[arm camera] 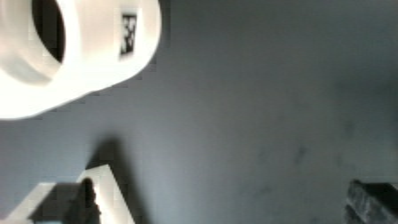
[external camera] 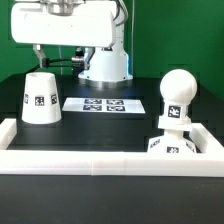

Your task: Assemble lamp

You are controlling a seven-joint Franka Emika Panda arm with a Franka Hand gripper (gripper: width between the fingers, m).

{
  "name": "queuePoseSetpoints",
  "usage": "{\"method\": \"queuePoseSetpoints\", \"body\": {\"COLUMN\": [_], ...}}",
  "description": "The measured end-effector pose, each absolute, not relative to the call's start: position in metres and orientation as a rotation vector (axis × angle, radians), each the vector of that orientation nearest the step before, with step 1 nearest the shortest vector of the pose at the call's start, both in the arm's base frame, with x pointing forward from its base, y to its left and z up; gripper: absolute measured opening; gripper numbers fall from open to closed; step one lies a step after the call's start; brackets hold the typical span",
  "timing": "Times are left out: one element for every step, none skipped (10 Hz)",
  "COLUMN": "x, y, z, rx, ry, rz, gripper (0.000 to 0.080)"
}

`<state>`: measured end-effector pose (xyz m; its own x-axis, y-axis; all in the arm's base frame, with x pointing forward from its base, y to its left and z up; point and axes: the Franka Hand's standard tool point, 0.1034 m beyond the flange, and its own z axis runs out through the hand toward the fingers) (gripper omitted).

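The white cone-shaped shade [external camera: 42,97] stands on the black table at the exterior view's left, narrow end up. It also shows in the wrist view [arm camera: 71,50], blurred and seen from above. The round-headed bulb [external camera: 178,92] stands upright on the angular base [external camera: 172,143] at the exterior view's right, just behind the front wall. My gripper [arm camera: 231,205] is open and empty. One finger [arm camera: 102,195] and the other [arm camera: 377,200] stand wide apart over bare table, beside the shade. In the exterior view the arm's upper body [external camera: 62,18] shows, with the gripper fingers below it, just higher than the shade.
The marker board [external camera: 101,104] lies flat on the table between the shade and the bulb. A white raised border wall [external camera: 100,160] runs along the front and up both sides. The robot's pedestal [external camera: 105,65] stands at the back in front of a green backdrop.
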<state>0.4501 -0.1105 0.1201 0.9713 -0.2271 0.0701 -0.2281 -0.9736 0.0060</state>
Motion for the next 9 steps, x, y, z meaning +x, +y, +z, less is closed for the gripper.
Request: {"method": "queuePoseSetpoints", "body": {"x": [0.441,0.436,0.435,0.435,0.435,0.435,0.433,0.426,0.416], "y": [-0.113,-0.115,-0.115,-0.115,-0.115,-0.115,-0.119,-0.125,-0.129], "z": [0.118,0.116,0.117,0.117,0.116,0.115,0.114,0.11,0.105], "rx": [3.099,3.098,3.098,3.099,3.099,3.099,3.105,3.11,3.111], "ry": [-0.343,-0.355,-0.359,-0.362,-0.362,-0.361,-0.334,-0.356,-0.418], "rz": [0.132,0.128,0.13,0.129,0.126,0.124,0.121,0.111,0.108], "gripper": [0.0699,0.0699,0.0699,0.0699,0.0699,0.0699,0.0699,0.0699,0.0699]}}
